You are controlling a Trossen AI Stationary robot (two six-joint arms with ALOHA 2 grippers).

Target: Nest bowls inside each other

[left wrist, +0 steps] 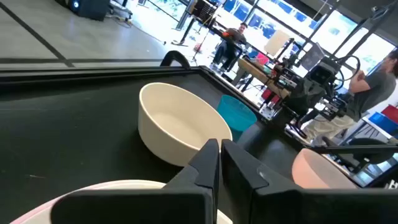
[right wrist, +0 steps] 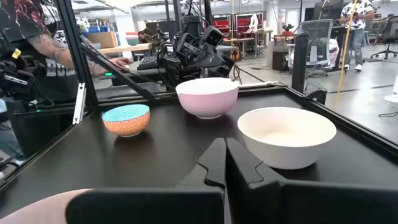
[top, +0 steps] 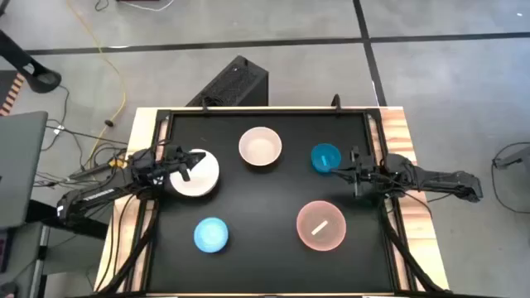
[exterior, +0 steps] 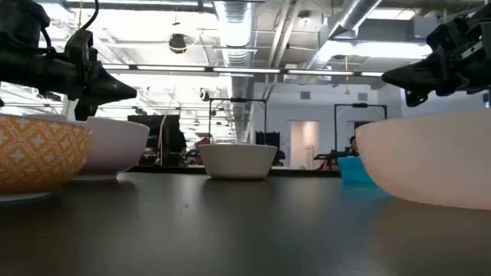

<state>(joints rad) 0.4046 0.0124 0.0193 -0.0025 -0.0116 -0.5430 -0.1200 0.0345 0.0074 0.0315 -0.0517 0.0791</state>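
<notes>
Five bowls stand apart on the black table. The white bowl (top: 199, 178) is at the left, the cream-pink bowl (top: 260, 146) at the far middle and the small teal-blue bowl (top: 325, 159) at the right. The salmon pink bowl (top: 321, 224) is near right. The light blue bowl (top: 211, 235), orange-patterned outside (right wrist: 126, 119), is near left. My left gripper (top: 189, 168) hangs shut above the white bowl (left wrist: 112, 190), clear of it. My right gripper (top: 341, 170) hangs shut in the air beside the teal-blue bowl (exterior: 354, 169).
A raised frame runs round the black table top (top: 265, 199), with wooden strips at its left and right sides. Both arms reach in from those sides. Beyond the table, people and workbenches show in the room.
</notes>
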